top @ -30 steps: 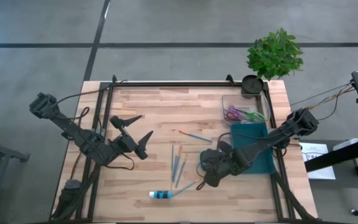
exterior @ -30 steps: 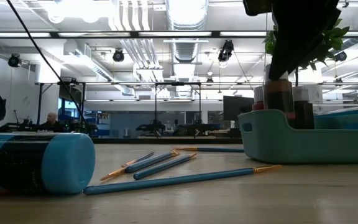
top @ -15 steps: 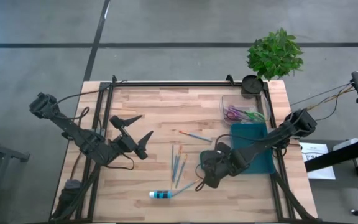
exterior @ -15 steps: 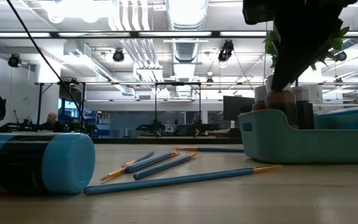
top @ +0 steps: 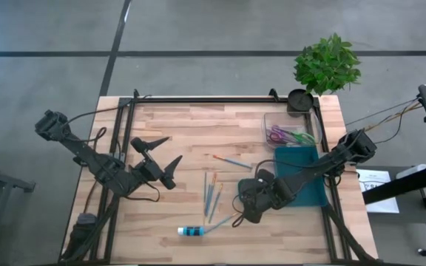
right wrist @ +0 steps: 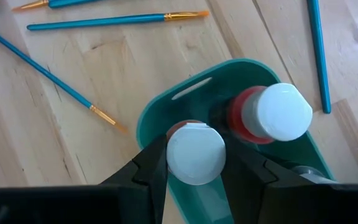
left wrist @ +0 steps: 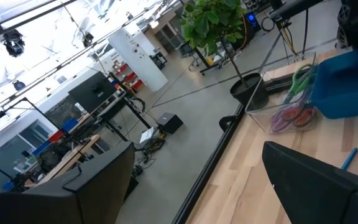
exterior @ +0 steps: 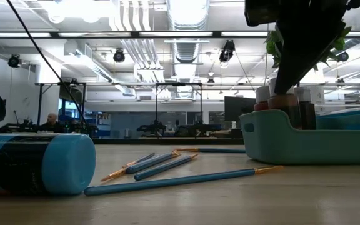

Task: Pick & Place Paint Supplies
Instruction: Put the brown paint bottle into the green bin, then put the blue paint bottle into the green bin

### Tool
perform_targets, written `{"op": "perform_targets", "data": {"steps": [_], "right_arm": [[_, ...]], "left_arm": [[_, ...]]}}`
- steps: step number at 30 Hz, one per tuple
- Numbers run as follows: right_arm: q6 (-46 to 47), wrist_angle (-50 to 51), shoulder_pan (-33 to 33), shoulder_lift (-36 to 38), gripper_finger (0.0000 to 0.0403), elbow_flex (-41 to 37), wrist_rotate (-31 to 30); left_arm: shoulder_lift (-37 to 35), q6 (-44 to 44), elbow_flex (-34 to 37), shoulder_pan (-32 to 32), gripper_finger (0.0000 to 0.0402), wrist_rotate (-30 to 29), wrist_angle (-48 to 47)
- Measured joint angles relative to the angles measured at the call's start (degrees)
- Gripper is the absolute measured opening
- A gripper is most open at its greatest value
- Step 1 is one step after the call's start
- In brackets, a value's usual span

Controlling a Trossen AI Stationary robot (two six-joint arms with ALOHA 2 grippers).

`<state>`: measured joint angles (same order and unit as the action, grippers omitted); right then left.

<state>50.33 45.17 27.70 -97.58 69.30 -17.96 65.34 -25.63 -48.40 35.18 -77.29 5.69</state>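
Note:
My right gripper (top: 250,201) hangs over the near-left end of a teal tray (top: 307,179), shut on a white-capped brown paint tube (right wrist: 195,154). A second, red tube with a white cap (right wrist: 283,112) stands upright in the tray beside it. A blue paint tube (top: 191,231) lies on its side on the table. Several blue-handled brushes (top: 213,192) lie flat between the arms, another (top: 232,161) farther back. My left gripper (top: 161,167) hovers open over the table's left part, touching nothing. My right gripper pinches the brown tube at its white cap (right wrist: 174,163), one finger (right wrist: 151,163) on each side, coming from above and pointing down. The tube stands nearly upright inside the tray's end (exterior: 282,111); the tray wall hides whether its foot rests on the floor.
A clear box of scissors (top: 287,134) sits behind the tray, with a potted plant (top: 327,63) past the table's far right corner. Bare wood lies around the brushes and in front of my left gripper (left wrist: 197,186). A black frame edges the table (top: 198,99).
My right gripper has tipped a little over the tray's end, and the brown tube under it has sunk slightly lower behind the tray wall. The left arm, the brushes and the blue tube have kept still.

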Motion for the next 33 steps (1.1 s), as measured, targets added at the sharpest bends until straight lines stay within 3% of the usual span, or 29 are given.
{"op": "perform_targets", "data": {"steps": [9, 22, 33], "right_arm": [[0.23, 0.75, 0.04, 0.05, 0.0211, 0.00, 0.00], [0.93, 0.90, 1.57, 3.48, 0.0221, 0.96, -3.25], [1.13, 0.72, 8.14, 6.96, 0.0221, 4.38, -10.87]], "left_arm": [[0.00, 0.22, 0.00, -0.01, 0.0360, 0.43, 0.00], [0.00, 0.42, 0.00, 0.00, 0.0360, 0.43, -0.53], [0.00, 6.02, 0.00, 0.01, 0.0360, 1.51, -9.81]]}}
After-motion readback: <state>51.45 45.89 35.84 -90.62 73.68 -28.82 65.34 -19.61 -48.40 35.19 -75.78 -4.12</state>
